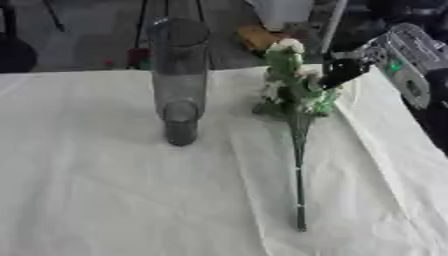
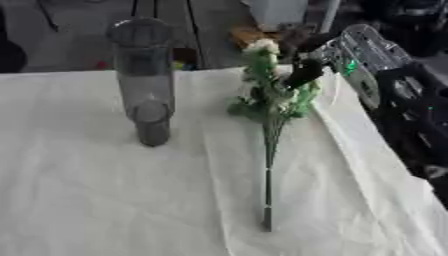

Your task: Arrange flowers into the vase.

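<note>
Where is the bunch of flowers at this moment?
The bunch of flowers lies on the white tablecloth, right of the glass vase, stem toward the camera; the right robot hand is at its blooms.

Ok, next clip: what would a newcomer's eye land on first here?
Probably the bunch of white flowers with green leaves, its long stem running toward the near edge of the white tablecloth. The robot's right hand reaches in from the upper right, touching the blooms. Left of them stands a tall clear vase, with no flowers in it.

My right hand (image 1: 343, 70) blurs into the flower heads (image 1: 293, 80), so I cannot tell whether its fingers grip them; my arm runs off the right edge.
</note>
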